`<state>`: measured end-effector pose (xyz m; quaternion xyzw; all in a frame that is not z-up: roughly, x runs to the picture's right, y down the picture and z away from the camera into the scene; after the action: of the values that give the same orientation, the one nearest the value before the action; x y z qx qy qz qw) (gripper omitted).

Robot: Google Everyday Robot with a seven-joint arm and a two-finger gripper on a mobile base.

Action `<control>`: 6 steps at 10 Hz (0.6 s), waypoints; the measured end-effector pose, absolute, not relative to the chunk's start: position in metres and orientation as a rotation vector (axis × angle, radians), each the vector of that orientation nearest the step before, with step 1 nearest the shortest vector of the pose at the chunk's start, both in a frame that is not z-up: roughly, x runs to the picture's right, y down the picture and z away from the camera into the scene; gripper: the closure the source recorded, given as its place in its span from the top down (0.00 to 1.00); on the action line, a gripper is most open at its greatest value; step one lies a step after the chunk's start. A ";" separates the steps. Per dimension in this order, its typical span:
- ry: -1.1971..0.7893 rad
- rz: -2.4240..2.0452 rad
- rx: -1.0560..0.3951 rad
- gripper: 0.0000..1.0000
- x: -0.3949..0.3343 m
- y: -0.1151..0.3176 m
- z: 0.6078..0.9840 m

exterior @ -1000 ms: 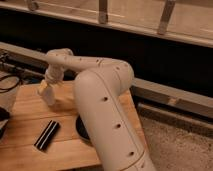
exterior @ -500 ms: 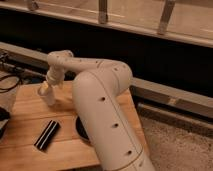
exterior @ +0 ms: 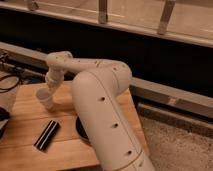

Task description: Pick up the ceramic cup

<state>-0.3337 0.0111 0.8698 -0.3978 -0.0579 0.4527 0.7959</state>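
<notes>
The ceramic cup (exterior: 44, 99) is small, white and handleless. It sits at the far left part of the wooden table (exterior: 30, 155) and leans slightly. My gripper (exterior: 48, 90) is at the end of the bulky white arm (exterior: 100, 100), at the cup's back right side and against its rim. The cup hides the gripper's tip. I cannot tell whether the cup rests on the wood or is held just above it.
A flat black bar (exterior: 46, 135) lies on the table in front of the cup. A dark round bowl (exterior: 80, 131) is mostly hidden behind my arm. Cables (exterior: 10, 82) and a dark object (exterior: 2, 122) are at the left edge. Speckled floor (exterior: 175, 145) is to the right.
The arm's wrist has shifted slightly beside the cup. The cup has stayed in almost the same place beside the gripper.
</notes>
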 end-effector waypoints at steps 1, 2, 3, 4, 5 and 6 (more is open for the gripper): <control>-0.137 0.971 -0.856 0.00 -0.334 0.008 0.864; -0.150 0.973 -0.859 0.00 -0.334 0.001 0.856; -0.166 0.977 -0.871 0.00 -0.330 -0.008 0.845; -0.173 0.978 -0.876 0.00 -0.328 -0.016 0.836; -0.183 0.975 -0.887 0.00 -0.328 -0.019 0.828; -0.194 0.968 -0.899 0.00 -0.330 -0.018 0.821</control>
<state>-0.3298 -0.0180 0.8210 -0.4168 -0.0898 0.4489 0.7853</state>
